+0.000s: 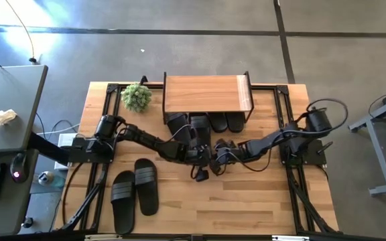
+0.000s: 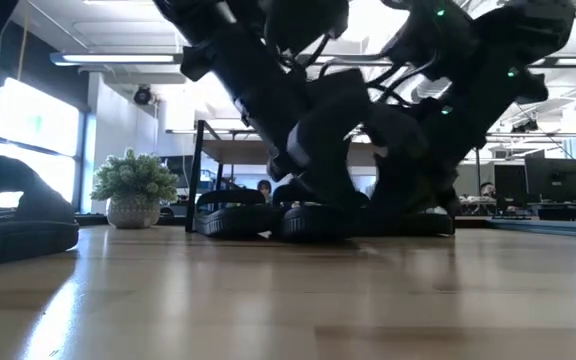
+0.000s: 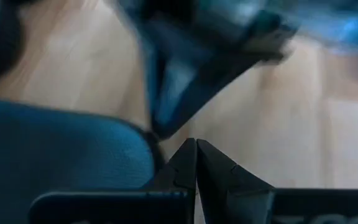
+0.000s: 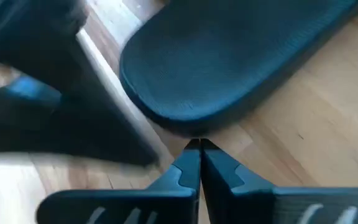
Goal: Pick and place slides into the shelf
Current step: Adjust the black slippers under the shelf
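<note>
At mid-table, just before the shelf (image 1: pixel 206 94) | we are pressing both closed, empty grippers, left gripper (image 3: pixel 196 149) and right gripper (image 4: pixel 199 149), against slides (image 1: pixel 200 127) half under its plank; we are judging level, straight pushes best; two slides are lying side by side, front-left

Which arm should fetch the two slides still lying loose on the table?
Left, probably. The pair lies on the left arm's side, nearer the left hand than the right hand. Both hands are shut and empty.
</note>
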Available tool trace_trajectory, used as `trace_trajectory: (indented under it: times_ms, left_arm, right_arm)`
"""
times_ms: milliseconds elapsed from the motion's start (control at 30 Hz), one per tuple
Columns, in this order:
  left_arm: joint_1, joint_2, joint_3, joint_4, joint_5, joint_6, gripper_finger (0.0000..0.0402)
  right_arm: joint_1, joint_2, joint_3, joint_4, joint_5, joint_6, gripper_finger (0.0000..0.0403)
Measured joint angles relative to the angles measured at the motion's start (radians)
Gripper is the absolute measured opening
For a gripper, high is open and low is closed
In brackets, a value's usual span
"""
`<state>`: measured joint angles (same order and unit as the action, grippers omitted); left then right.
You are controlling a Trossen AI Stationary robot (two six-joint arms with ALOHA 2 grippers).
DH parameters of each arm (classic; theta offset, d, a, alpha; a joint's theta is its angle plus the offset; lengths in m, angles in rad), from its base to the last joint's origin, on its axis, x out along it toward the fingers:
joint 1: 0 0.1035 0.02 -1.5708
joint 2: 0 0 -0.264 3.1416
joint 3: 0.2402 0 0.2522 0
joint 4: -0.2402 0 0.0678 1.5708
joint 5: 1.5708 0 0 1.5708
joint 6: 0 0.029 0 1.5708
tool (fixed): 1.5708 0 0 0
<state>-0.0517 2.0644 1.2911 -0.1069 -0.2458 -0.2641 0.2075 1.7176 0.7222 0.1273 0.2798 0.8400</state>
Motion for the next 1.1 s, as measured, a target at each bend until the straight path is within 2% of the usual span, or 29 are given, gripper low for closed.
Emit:
trace_trajectory:
  times_ms: [200, 467, 600, 800, 900, 1100]
  left_arm:
    - [0.025, 0.0, -0.007, -0.047, -0.022, 0.003, 0.0]
    - [0.066, 0.0, -0.009, -0.091, -0.049, 0.009, 0.0001]
    - [0.095, 0.0, -0.008, -0.103, -0.052, 0.022, 0.0001]
    - [0.136, 0.0, -0.011, -0.118, -0.06, 0.043, 0.0001]
    - [0.152, 0.0, -0.011, -0.115, -0.055, 0.064, 0.0]
    - [0.174, 0.0, -0.011, -0.084, -0.042, 0.108, 0.0]
  right_arm:
    - [-0.001, -0.004, 0.026, -0.029, 0.019, -0.054, 0.0]
    - [0.027, -0.062, 0.037, -0.113, 0.042, -0.027, 0.0]
    - [0.085, -0.117, 0.038, -0.184, 0.077, 0.014, 0.0]
    - [0.213, -0.252, 0.049, -0.31, 0.22, 0.066, 0.0]
    - [0.268, -0.302, 0.051, -0.336, 0.259, 0.102, 0.0]
    - [0.34, -0.338, 0.049, -0.406, 0.327, 0.167, 0.0]
